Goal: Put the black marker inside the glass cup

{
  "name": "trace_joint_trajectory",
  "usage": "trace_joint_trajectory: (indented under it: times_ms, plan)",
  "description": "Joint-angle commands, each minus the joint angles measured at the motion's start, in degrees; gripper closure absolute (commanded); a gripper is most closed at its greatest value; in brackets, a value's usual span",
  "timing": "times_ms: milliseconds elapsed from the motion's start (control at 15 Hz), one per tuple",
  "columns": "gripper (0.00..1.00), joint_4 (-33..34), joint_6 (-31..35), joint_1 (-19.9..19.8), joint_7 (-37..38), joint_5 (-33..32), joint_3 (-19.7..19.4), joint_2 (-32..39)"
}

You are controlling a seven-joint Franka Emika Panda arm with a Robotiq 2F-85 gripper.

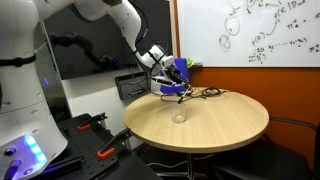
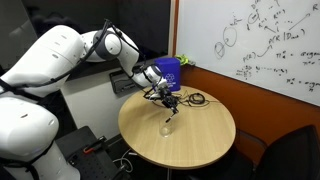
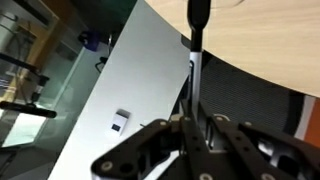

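Note:
A small clear glass cup [image 1: 179, 117] stands near the middle of the round wooden table [image 1: 225, 128]; it also shows in the other exterior view [image 2: 166, 127]. My gripper [image 1: 168, 88] hovers over the table, just above the cup, as both exterior views show [image 2: 165, 97]. In the wrist view my gripper [image 3: 197, 125] is shut on the black marker [image 3: 197, 40], which sticks out past the fingertips over the table's edge. A bit of the cup shows at the top edge of the wrist view.
A blue object [image 1: 177, 70] and a tangle of black cables [image 1: 205, 94] lie at the table's far edge. A whiteboard [image 2: 260, 50] hangs on the wall behind. Tools and clamps [image 1: 95, 135] lie on the black platform at my base, beside the table.

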Motion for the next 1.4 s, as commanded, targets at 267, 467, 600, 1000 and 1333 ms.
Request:
trace_joint_trajectory:
  times_ms: [267,467,600,1000,1333]
  plan:
    - [0.97,-3.1,0.5,-2.8,-0.7,-0.4,5.3,-2.6]
    - [0.97,-3.3,2.3,-4.1,-0.6,-1.4,5.2,-2.0]
    - [0.61,-4.3,4.7,-5.5,-2.2,-0.9,5.8,-2.5]
    - [0.17,-7.3,13.2,-10.0,-12.8,5.6,9.6,-7.6]
    - [0.00,-9.8,9.9,-11.5,-25.5,13.3,10.7,-13.4]
